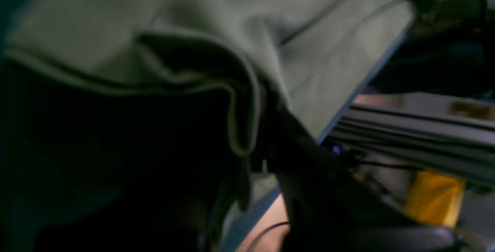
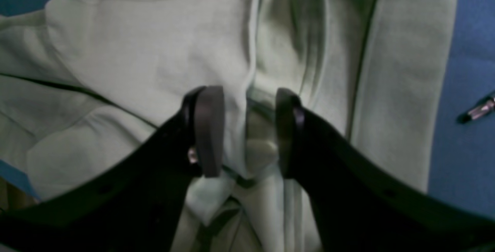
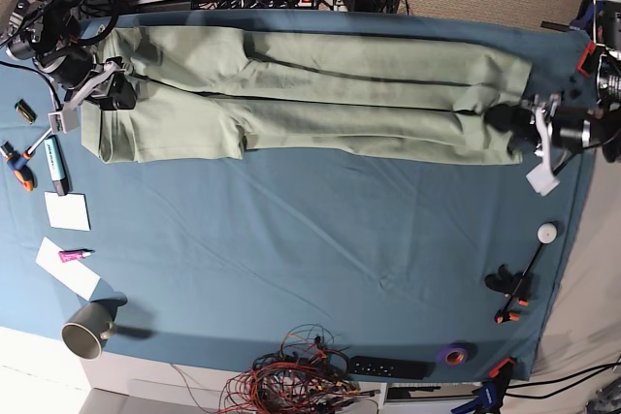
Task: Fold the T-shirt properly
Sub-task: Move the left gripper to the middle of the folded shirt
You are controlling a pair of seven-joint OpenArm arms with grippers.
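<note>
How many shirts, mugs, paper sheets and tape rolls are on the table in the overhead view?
shirt: 1
mug: 1
paper sheets: 2
tape roll: 1
Total: 5

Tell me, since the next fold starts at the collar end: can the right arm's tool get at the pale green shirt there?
Probably yes. The right tool hangs open directly over the pale sage-green knit T-shirt, its fingers straddling a raised fold, with nothing between.
</note>
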